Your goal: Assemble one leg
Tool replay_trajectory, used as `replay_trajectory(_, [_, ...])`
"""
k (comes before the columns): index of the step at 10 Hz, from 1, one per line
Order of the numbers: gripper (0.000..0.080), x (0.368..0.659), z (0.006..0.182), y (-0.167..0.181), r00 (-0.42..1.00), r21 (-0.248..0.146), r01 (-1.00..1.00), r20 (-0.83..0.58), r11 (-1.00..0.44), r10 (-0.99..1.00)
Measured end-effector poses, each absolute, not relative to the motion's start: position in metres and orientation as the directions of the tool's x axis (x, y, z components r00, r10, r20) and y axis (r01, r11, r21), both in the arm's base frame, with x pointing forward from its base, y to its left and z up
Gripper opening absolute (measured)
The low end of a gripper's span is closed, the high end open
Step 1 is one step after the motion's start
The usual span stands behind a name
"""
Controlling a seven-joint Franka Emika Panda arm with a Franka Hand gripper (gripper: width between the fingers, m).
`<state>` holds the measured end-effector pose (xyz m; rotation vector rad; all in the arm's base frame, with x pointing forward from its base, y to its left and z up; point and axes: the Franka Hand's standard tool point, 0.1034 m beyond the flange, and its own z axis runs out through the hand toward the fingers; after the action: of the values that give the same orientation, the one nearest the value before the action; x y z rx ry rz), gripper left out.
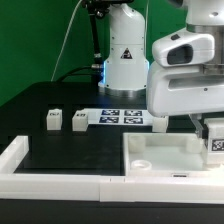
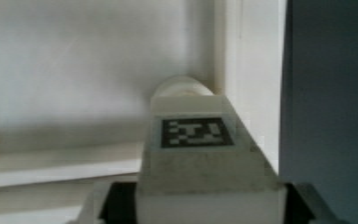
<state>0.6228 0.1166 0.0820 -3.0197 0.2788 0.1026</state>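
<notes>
Gripper (image 1: 212,131) is clamped on one leg (image 1: 215,146) at the exterior view's right, over the near right corner of the white panel (image 1: 150,152). In the wrist view the leg sits betw. the dark fingers (image 2: 110,201), marker tag facing the cam, its tip close to the panel's corner wall; can't tell if touching. 3 other legs (image 1: 52,120) stand on the black table (image 1: 70,145), just beside the marker board (image 1: 125,116).
</notes>
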Motion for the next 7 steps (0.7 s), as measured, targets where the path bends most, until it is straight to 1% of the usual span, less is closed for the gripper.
replay_trajectory(1, [0.0292, 0.6228, 0.0817, 0.1154, 0.932, -0.09, -0.359, -0.088, -0.929, -0.352])
replay_trajectory(2, [0.0292, 0.6229, 0.0815, 0.1146, 0.872, -0.076, -0.486, -0.1, -0.87, -0.479])
replay_trajectory(5, [0.0292, 0.6233, 0.0812, 0.114, 0.683, -0.035, -0.729, -0.109, -0.684, -0.722])
replay_trajectory(7, [0.0292, 0.6235, 0.0811, 0.1142, 0.516, -0.015, -0.855, -0.119, -0.518, -0.848])
